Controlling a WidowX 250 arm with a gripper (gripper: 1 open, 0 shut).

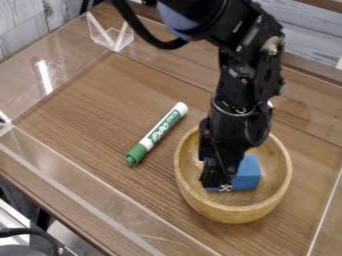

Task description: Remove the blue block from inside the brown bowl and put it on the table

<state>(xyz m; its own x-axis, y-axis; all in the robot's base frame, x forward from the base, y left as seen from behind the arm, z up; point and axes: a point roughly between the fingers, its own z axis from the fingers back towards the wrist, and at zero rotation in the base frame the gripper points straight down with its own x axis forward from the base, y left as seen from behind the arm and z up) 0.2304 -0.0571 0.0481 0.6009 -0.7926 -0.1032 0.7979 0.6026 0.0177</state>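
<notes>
Blue block (249,172) lies inside the brown bowl (235,201), toward the right half of the bowl's floor, with its top face and 1 side face showing bright blue. The bowl sits on the table (107,95) near the right front, its thick light rim fully visible on the near side. The gripper (219,177) points straight down into the bowl, its black fingers reaching to the bowl's floor right at the block's left side. From this single view, the dark fingers blend together against the block, so whether the jaws are closed around the block or merely standing beside it cannot be told; 1 finger appears to touch or nearly touch the block's left face. The arm (238,70) rises up and back from the bowl toward the top of the view.

A green-and-white marker (156,132) lies flat on the table just left of the bowl, angled with its green cap toward the near left and its other end close to the bowl's rim. Clear acrylic walls (54,60) edge the tabletop.
</notes>
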